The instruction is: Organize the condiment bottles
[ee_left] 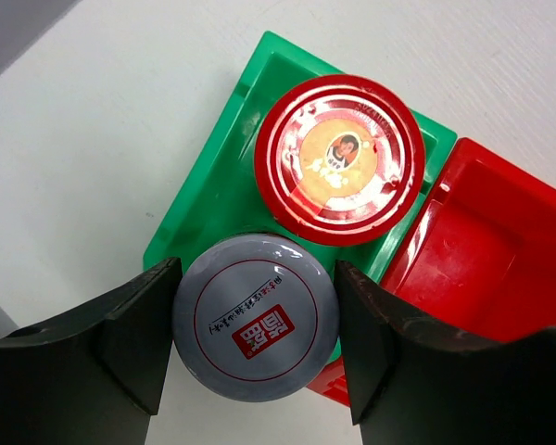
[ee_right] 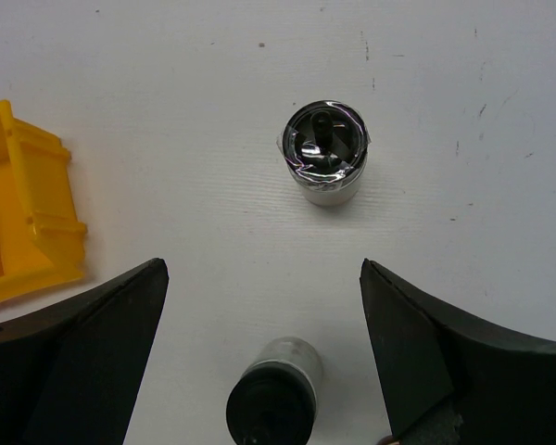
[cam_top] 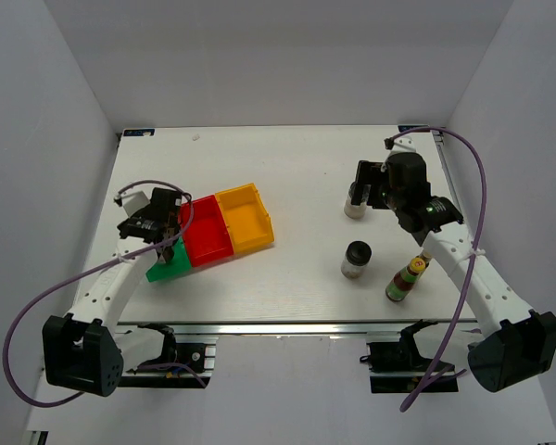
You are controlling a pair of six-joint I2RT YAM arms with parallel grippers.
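Binning in hand: left gripper (ee_left: 256,311) clamps the silver-lid jar (ee_left: 256,332) over the green bin's (ee_left: 213,185) 6 o'clock corner, red-lid jar (ee_left: 341,159) inside at 1 o'clock; next probably lower clear of it and release, while right gripper (ee_right: 261,278) gapes empty, glossy-lid jar (ee_right: 324,153) at its 12 o'clock.

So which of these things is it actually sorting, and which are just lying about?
Being sorted:
squat red-lidded jar
squat silver-lidded jar, gripped by the left fingers
squat black-lidded jar
squat jar with shiny dark lid
slim green-necked sauce bottle

Just there:
green plastic bin, holding the red-lidded jar
red plastic bin
yellow plastic bin
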